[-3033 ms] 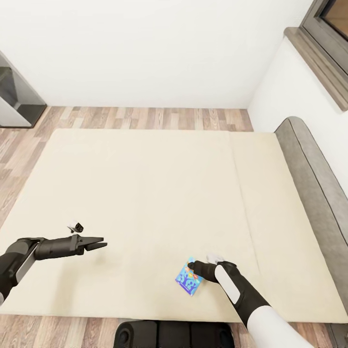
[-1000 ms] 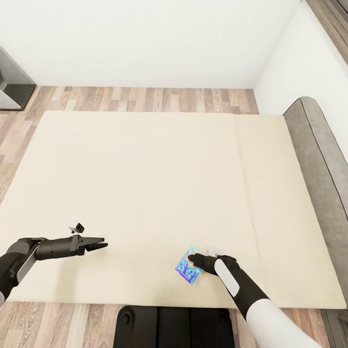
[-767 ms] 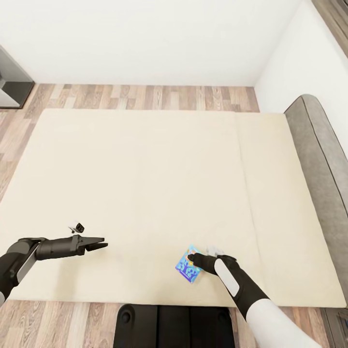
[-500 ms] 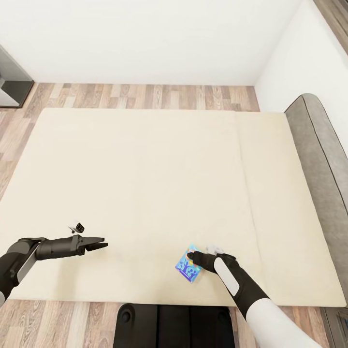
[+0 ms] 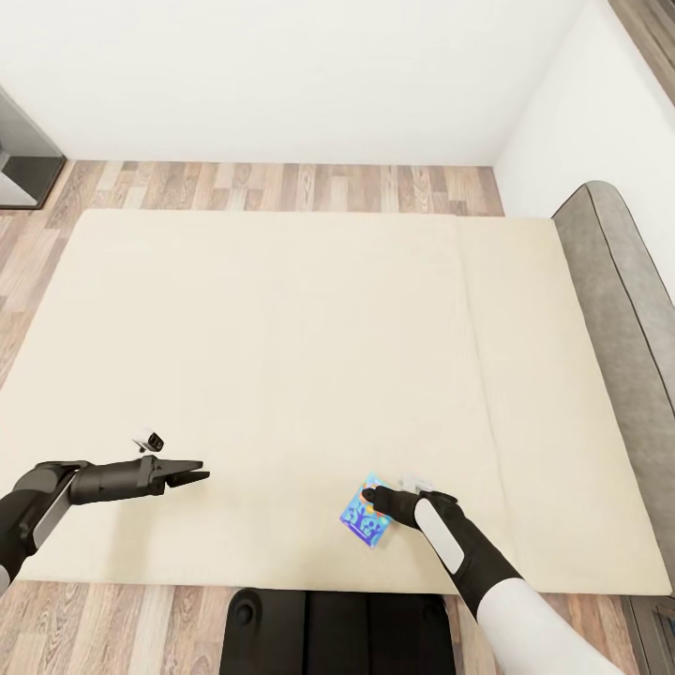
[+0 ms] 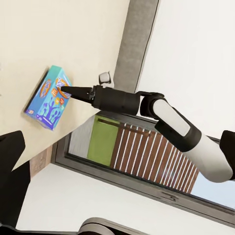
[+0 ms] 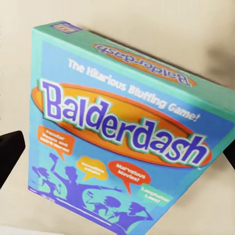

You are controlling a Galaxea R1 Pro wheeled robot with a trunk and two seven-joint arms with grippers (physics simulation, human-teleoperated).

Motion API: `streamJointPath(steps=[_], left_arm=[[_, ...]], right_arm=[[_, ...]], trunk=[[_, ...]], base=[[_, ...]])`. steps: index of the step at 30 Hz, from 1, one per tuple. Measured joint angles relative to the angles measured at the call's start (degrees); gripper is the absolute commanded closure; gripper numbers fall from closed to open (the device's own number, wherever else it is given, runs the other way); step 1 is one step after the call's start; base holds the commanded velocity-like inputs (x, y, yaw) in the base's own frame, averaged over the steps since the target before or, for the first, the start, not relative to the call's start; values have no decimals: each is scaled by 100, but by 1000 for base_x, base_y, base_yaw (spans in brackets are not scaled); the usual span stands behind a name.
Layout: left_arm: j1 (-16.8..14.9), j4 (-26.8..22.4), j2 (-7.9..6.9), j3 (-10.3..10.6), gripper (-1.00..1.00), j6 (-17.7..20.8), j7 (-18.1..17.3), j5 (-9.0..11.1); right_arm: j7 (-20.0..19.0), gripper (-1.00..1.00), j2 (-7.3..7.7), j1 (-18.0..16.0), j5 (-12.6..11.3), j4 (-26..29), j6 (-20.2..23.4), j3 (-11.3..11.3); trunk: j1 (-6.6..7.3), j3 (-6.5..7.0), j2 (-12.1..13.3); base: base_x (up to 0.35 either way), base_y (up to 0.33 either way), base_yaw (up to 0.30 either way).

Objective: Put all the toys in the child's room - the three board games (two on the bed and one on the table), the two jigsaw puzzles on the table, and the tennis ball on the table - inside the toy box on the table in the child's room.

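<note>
The right tool (image 5: 375,499) hangs low over the near edge of the bed (image 5: 281,356), its dark fingertips meeting the top corner of a small blue board game (image 5: 363,521); whether the fingers pinch the box or merely touch it cannot be told. Seen from the right wrist, the box (image 7: 122,142) has a teal border and the printed word "Balderdash" in an orange oval, above purple cartoon figures with speech bubbles, and it sits tilted against the beige mattress. From the left wrist, the same box (image 6: 47,98) appears at the tip of the slim black tool (image 6: 66,90), with the white and black right forearm reaching back from it. Well apart from the box, on the robot's left side, the left tool (image 5: 192,472) hovers over the mattress with its two fingers slightly parted around nothing. Beyond both tools the mattress stretches plain and bare to a strip of wood-plank floor (image 5: 281,187) and a white wall (image 5: 300,75). The grey headboard (image 5: 628,309) runs along the bed's right-hand side
</note>
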State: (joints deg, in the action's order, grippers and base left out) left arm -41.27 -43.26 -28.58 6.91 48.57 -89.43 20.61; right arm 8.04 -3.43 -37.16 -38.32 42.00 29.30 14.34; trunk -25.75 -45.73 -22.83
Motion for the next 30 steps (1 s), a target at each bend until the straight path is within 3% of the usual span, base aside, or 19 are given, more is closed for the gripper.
streamJointPath(steps=[9, 30], left_arm=[[0, 0, 0, -2, -100, -1, 9, 0], [0, 0, 17, -6, -100, -4, 14, 0]], right_arm=[[-439, -100, -1, 0, -3, 2, -16, 5], [-517, -100, -2, 0, -6, 3, -25, 7]], trunk=[[0, 0, 0], [0, 0, 0]], base=[[0, 0, 0], [0, 0, 0]])
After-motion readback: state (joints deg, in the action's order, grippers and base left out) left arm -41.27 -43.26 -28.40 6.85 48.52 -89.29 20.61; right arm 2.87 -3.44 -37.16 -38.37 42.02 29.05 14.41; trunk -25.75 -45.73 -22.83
